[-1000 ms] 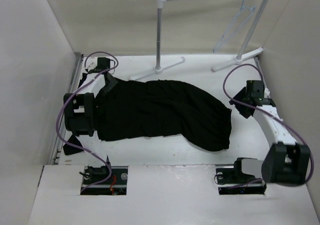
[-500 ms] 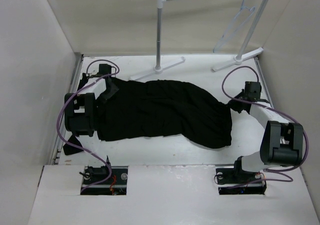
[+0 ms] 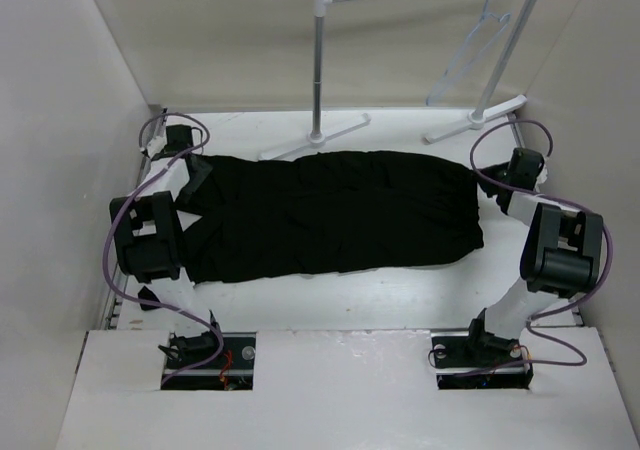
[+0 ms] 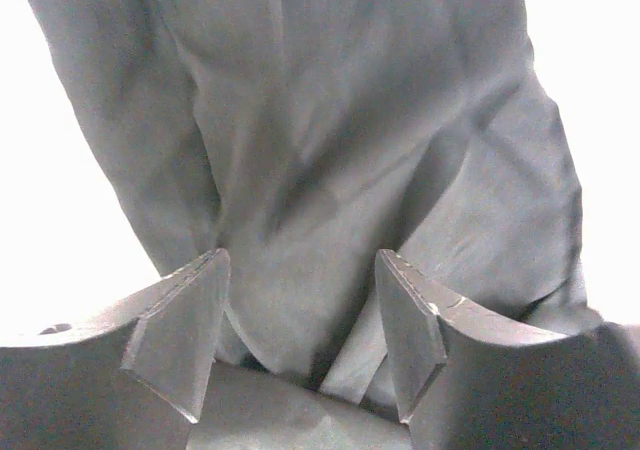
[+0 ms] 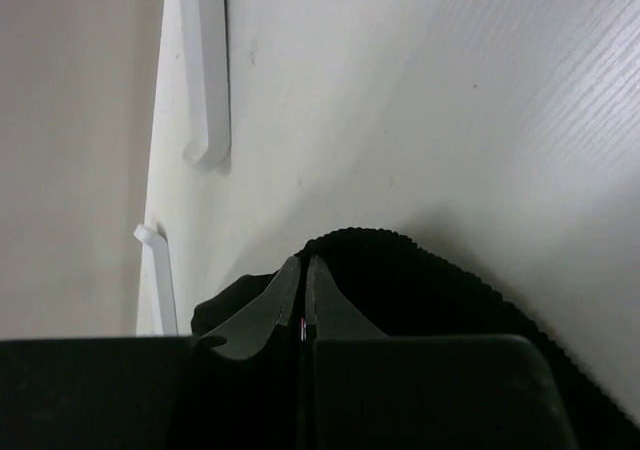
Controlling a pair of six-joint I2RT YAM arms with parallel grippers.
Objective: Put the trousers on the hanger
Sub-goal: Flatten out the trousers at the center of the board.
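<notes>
the black trousers [image 3: 330, 215] lie stretched flat from left to right across the middle of the white table [image 3: 400, 295], while the pale hanger [image 3: 460, 60] hangs from the bar of the white rack [image 3: 318, 65] in the upper right of the top view. at the cloth's left end, the left gripper [image 4: 300, 340] has its fingers spread apart with dark fabric lying between them. at the right end, the right gripper [image 5: 303, 280] is pinched together on the trousers' ribbed edge, low in its wrist view.
</notes>
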